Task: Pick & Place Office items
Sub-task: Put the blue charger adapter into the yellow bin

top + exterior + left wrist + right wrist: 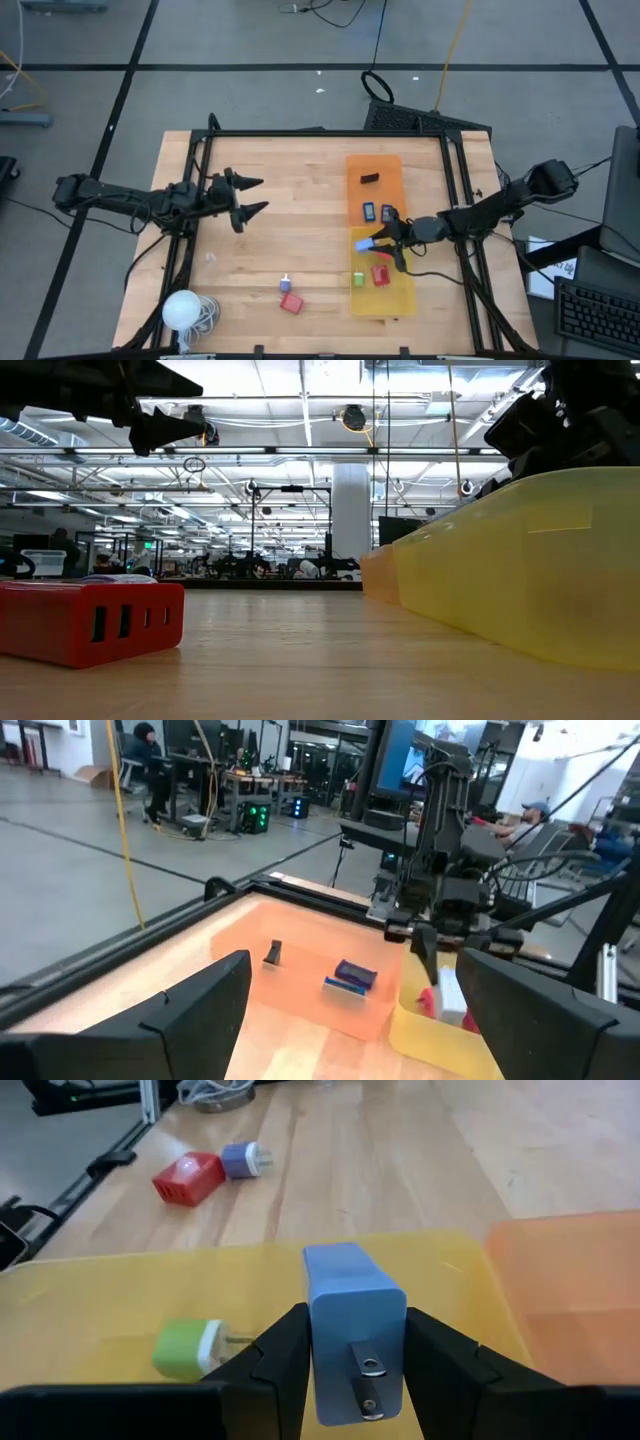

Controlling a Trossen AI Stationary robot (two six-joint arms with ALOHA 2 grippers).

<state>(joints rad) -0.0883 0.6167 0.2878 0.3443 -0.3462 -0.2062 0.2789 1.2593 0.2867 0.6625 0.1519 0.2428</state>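
My right gripper [380,243] is shut on a light-blue plug block [352,1320] over the far end of the yellow tray [400,300]. A green piece [190,1348] and a red piece [381,275] lie in that tray. The orange tray [355,170] beyond it holds a black piece [370,179], a blue one [369,211] and a dark one [388,213]. A red block [291,302] and a small blue plug [285,285] lie on the bare table. My left gripper [258,195] hangs open over the table's left half, holding nothing. My right gripper pinches the light-blue block by its two side faces [318,1350] between its two fingers [440,1360]. The fingers slant down from the table's right side. The block's face with the metal prongs [368,1380] is turned back toward the wrist. The block sits above the yellow tray's floor.
A white ball with a coiled cord [182,310] lies at the near left corner. A black frame [320,133] borders the table's far and side edges. Bare wood lies between my left gripper and the trays.
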